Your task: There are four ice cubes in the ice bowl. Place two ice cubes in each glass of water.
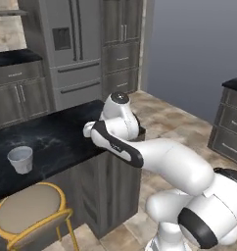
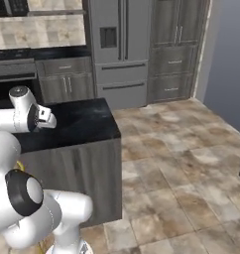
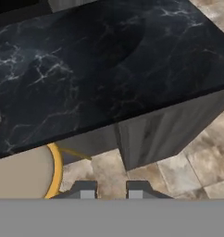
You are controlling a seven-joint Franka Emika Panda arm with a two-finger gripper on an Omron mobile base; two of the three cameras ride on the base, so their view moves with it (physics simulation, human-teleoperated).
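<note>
One glass of water (image 1: 21,159) stood alone on the black marble counter (image 1: 57,137), out at the left near its front edge, upright, with a pale bluish tint inside; whether any ice sat in it could not be told from this far off. A sliver of pale grey at the left edge of the hand view may have been that same glass, too cropped to say. The arm reached in over the counter's right end, well apart from the glass. The gripper (image 3: 110,190) hung above the counter's near edge, looking down on dark veined stone and the tan tiled floor (image 3: 197,162) beyond it. The jaws stood apart, a clear gap between the two dark tips, and nothing was between them. A round stool (image 1: 30,211) with a beige seat and a yellow rim sat tucked just below the counter's near side, under the glass. A steel fridge (image 1: 74,44) and grey cabinets (image 1: 20,95) lined the far wall.
</note>
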